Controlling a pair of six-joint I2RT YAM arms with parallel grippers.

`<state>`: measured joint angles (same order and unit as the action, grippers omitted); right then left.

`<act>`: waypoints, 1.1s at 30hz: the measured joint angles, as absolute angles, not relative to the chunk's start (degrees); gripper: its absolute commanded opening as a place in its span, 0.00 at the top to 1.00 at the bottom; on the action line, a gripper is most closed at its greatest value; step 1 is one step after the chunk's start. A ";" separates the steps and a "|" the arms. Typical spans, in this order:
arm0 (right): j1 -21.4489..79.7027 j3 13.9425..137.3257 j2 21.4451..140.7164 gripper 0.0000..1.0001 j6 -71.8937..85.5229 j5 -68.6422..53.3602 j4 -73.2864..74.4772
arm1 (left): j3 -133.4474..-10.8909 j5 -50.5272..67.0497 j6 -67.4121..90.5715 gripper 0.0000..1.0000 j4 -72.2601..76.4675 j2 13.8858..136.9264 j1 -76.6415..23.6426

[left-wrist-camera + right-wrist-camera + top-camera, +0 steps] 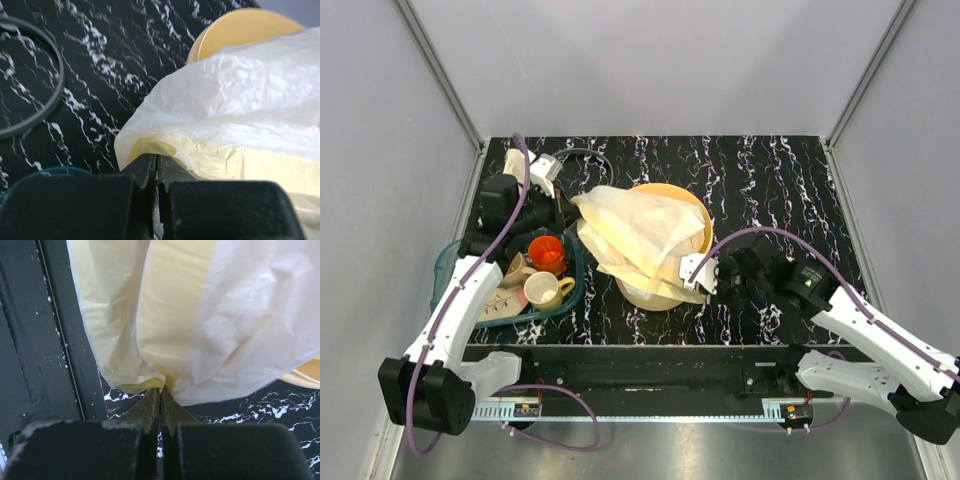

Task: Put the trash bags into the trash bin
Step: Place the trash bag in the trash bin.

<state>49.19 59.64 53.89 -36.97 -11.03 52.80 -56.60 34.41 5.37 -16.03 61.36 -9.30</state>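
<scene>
Trash bags (638,232), film sheet: edges pinched in closed left claw (155,162) and right claw (160,395), spanning trash bin (670,190) between both; lining step apparently, next lowering slack inside.

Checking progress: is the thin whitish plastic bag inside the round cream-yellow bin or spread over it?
Spread over it: the bag drapes across the bin, pinched by left gripper and right gripper.

The left arm (455,310) and right arm (880,340), 2 in all, have white shells on the long links, with black joints and bases. A purple cable (790,238) runs along each. A white block (698,272) sits at each wrist. The jaws are matt black, tapering to thin tips.
</scene>
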 measured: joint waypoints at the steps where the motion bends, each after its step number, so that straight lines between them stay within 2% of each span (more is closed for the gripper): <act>1: 49.19 58.61 53.80 1.00 -37.32 -10.50 52.69 | -55.48 34.30 5.32 1.00 -15.75 61.80 -9.26; 16: 49.25 50.48 51.31 1.00 -35.62 4.47 45.65 | -51.77 34.30 4.71 1.00 -13.34 69.12 -9.26; 26: 49.34 49.98 47.03 0.90 -33.95 20.32 37.15 | -51.59 35.81 3.62 1.00 -13.63 67.16 -9.10; 29: 49.08 48.66 46.85 0.70 -33.93 23.16 34.70 | -51.59 35.83 3.62 0.97 -13.65 66.92 -8.93; 30: 48.71 48.05 47.03 0.59 -33.80 23.59 33.89 | -51.59 35.81 3.64 0.92 -13.72 66.92 -8.91; 32: 47.53 47.37 47.83 0.48 -33.36 24.03 33.58 | -51.62 36.49 3.29 0.82 -14.35 66.85 -8.80; 33: 46.85 47.33 48.25 0.38 -33.34 23.97 33.67 | -51.62 37.12 2.83 0.70 -14.76 66.78 -8.73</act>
